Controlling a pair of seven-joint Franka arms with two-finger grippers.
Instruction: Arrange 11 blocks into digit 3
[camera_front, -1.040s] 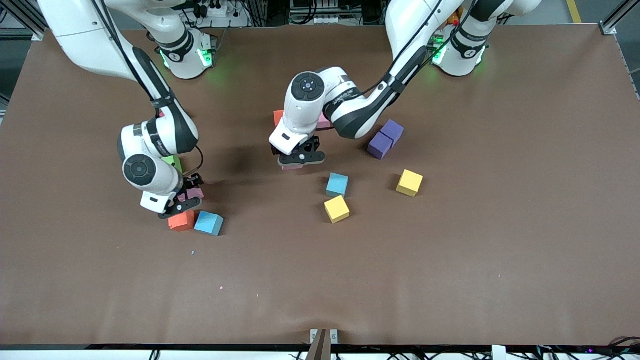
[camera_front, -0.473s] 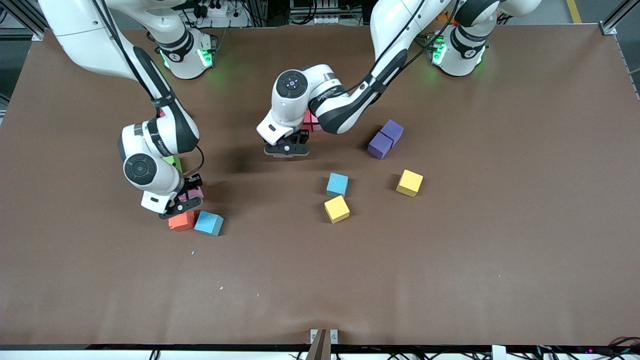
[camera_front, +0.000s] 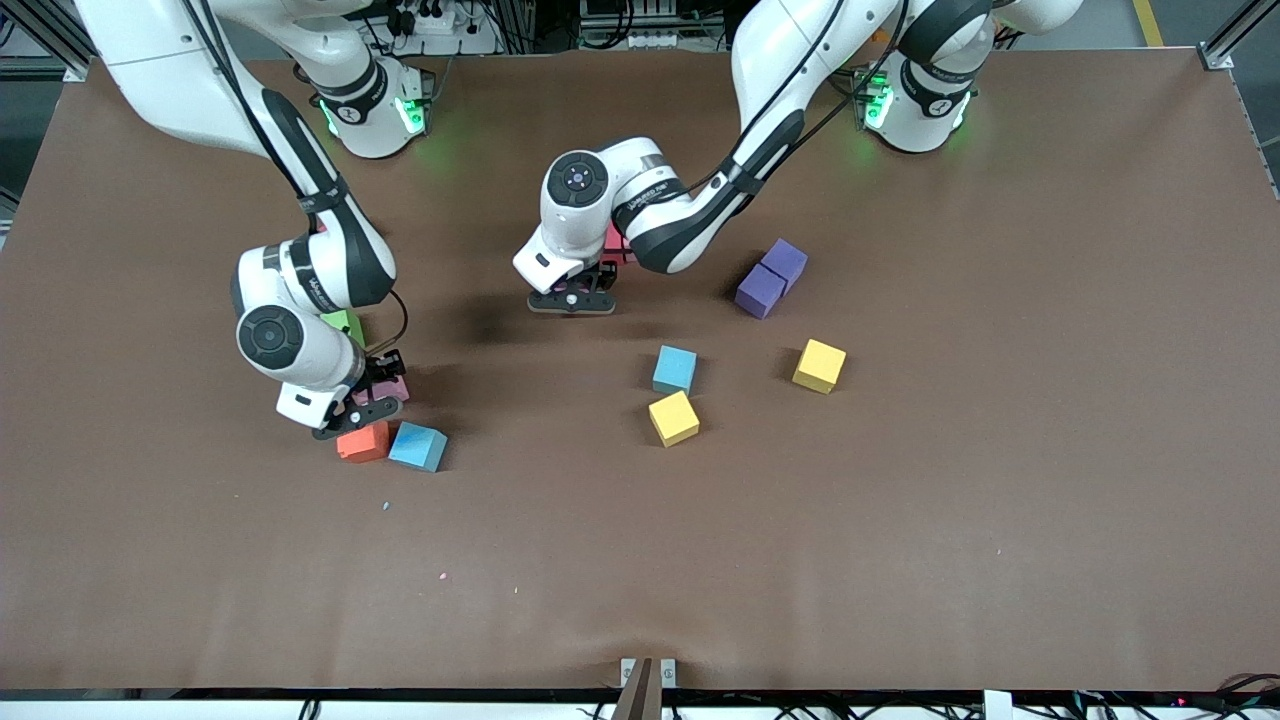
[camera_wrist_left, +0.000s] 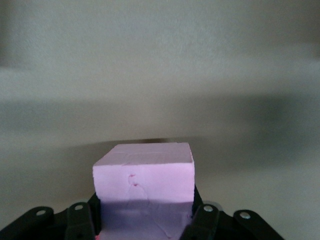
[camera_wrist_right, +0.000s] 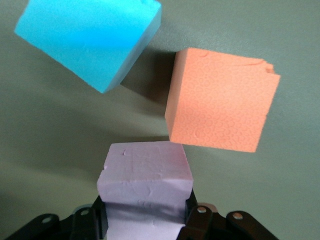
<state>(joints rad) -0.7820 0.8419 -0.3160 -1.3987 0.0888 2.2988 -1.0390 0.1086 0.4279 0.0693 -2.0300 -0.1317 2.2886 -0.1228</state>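
Gripping a pink block (camera_wrist_left: 143, 172) in my left tool (camera_front: 572, 301) and another pink block (camera_wrist_right: 146, 175) in my right tool (camera_front: 350, 413); lifting carelessly could knock the orange block (camera_front: 363, 441) touching it near the bench's right-arm end.

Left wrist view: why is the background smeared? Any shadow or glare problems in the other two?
Left wrist view: pink block in the left gripper is sharp, table behind streaked, looks like motion blur. Right wrist view: crisp, orange block and blue block cast soft shadows. Front view: even light, dark shadow beside the left gripper, green glow at both bases.
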